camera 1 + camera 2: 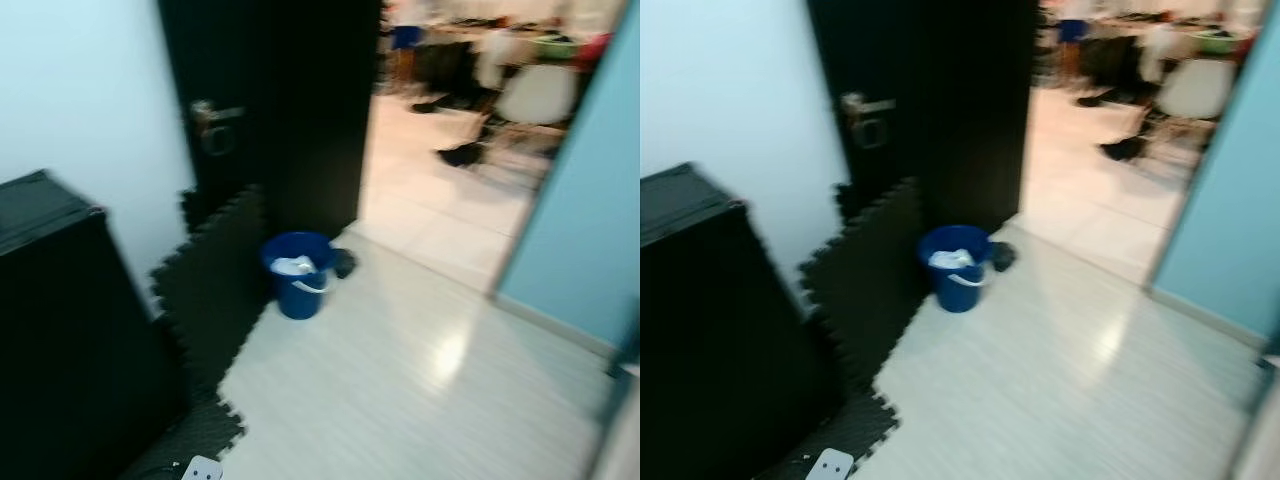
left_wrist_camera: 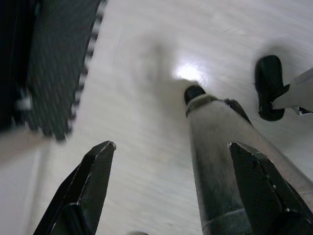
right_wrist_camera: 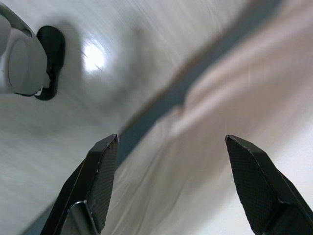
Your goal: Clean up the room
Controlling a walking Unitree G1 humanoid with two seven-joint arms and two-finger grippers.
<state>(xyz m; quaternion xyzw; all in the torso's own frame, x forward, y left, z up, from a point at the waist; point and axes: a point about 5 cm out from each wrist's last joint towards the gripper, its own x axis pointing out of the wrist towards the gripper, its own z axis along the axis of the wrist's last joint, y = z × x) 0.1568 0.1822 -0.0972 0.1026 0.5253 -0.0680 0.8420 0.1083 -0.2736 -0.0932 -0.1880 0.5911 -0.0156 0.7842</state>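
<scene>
Both claws hang empty, left claw spread wide above pale wood-look floor (image 1: 420,390) and right claw above the edge of the bed. Mid-frame, the round blue plastic bucket (image 1: 298,280) holding white scraps sits by the dark door (image 1: 280,100); blurred views risk my foot knocking it over.

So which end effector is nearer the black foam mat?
Left. The left end effector hangs open over pale floor with the black foam mat just beside it; the right end effector hangs open at the side of the bed.
</scene>
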